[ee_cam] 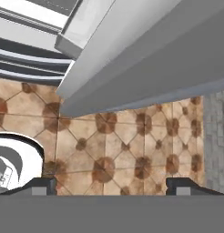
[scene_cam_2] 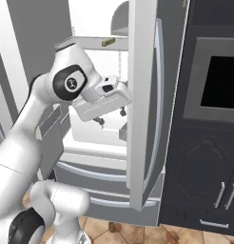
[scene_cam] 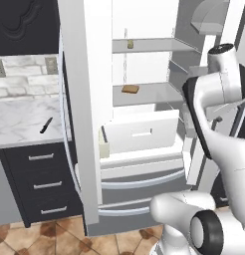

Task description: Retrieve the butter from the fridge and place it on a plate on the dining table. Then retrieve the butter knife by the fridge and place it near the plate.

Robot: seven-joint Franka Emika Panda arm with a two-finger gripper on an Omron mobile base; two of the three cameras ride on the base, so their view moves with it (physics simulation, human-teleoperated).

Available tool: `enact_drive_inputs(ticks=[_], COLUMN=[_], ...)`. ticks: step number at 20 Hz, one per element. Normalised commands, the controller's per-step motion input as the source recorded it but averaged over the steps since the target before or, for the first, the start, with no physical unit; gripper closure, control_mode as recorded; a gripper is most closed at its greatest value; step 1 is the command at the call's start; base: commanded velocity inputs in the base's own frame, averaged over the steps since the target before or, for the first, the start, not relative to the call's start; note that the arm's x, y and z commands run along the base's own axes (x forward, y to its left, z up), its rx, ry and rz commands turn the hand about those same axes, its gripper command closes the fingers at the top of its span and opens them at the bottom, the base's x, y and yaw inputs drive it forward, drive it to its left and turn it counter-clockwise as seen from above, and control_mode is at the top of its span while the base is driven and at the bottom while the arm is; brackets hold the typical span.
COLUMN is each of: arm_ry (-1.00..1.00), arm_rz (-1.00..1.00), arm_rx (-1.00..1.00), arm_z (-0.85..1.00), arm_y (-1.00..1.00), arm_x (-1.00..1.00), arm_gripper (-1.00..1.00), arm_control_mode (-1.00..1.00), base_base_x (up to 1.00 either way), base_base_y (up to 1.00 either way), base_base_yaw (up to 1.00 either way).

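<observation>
- Plainly, the claw (scene_cam_2: 111, 117) stood open and empty, its two tips (ee_cam: 41, 185) wide apart in the hand view. It pointed down at the tiled floor (ee_cam: 132, 150) rather than into the fridge (scene_cam: 84, 149).
- In the right base view the claw hung just beside the inner face of the open right door (scene_cam_2: 140, 119), low against the white interior.
- The butter (scene_cam: 130, 44) lay on the upper shelf (scene_cam: 159, 45), near its front edge and touching nothing else. It also showed at the top of the right base view, above the claw and further into the fridge.
- A brown slab (scene_cam: 130, 89) sat on the shelf below and was not the target.
- The step in hand looked to be the reach for the butter, with none of the task done yet.
- To do it well, the hand would need to lift clear of the door and turn from floor-facing to level with the upper shelf. It would then go in across the stick's narrow width with the jaws kept wide until they straddled it.
- The door edge and the shelf lip seemed the likeliest things to clip on the way up.
- The knife (scene_cam: 46, 125) lay on the marble table (scene_cam: 20, 124) left of the fridge, well apart from the claw, for later.
</observation>
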Motion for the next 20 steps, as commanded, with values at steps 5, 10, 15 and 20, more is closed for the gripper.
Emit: enact_drive_inputs(ticks=[5, 10, 15, 20], arm_ry=[0.21, 0.02, 0.01, 0.08], arm_rz=[0.01, 0.08, 0.08, 0.12], arm_rx=[-0.18, -0.29, -0.19, -0.1], arm_z=[-0.06, -0.14, -0.06, 0.0], arm_y=[0.27, 0.0, 0.0, -0.03], arm_x=[0.39, 0.56, 0.43, 0.39], arm_gripper=[-1.0, -1.0, -1.0, -1.0], arm_control_mode=[-1.0, -1.0, -1.0, -1.0], base_base_x=[0.0, 0.0, 0.0, 0.0], base_base_y=[0.0, 0.0, 0.0, 0.0], base_base_yaw=[0.0, 0.0, 0.0, 0.0])
